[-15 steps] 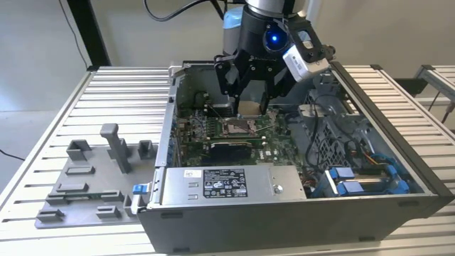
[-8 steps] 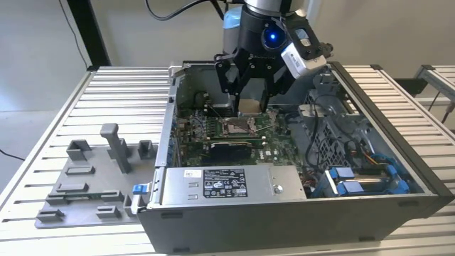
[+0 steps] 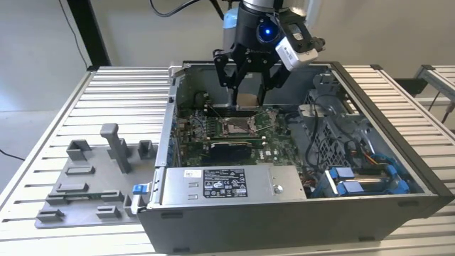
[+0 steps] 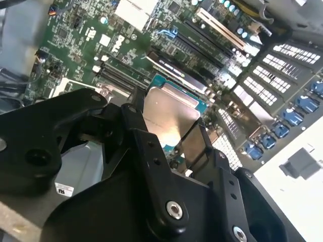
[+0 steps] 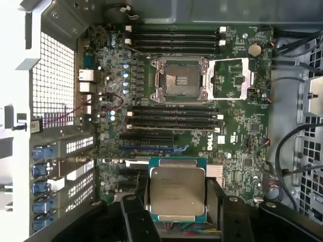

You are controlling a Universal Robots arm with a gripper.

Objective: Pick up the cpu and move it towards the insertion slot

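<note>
**A robotics test bench for computer assembly**

This is a lab or workshop, not a home. An open computer case point(image 3: 299, 160) lies on a table of ribbed aluminium slats point(image 3: 128, 101), its green motherboard point(image 5: 237, 126) bared. Just beside the case, to the exterior view's left, sits a grey plastic fixture tray point(image 3: 85, 186) (a moulded parts holder). Above the case hangs an industrial robot arm point(image 3: 263, 26); behind it, plain pale walls.
</note>
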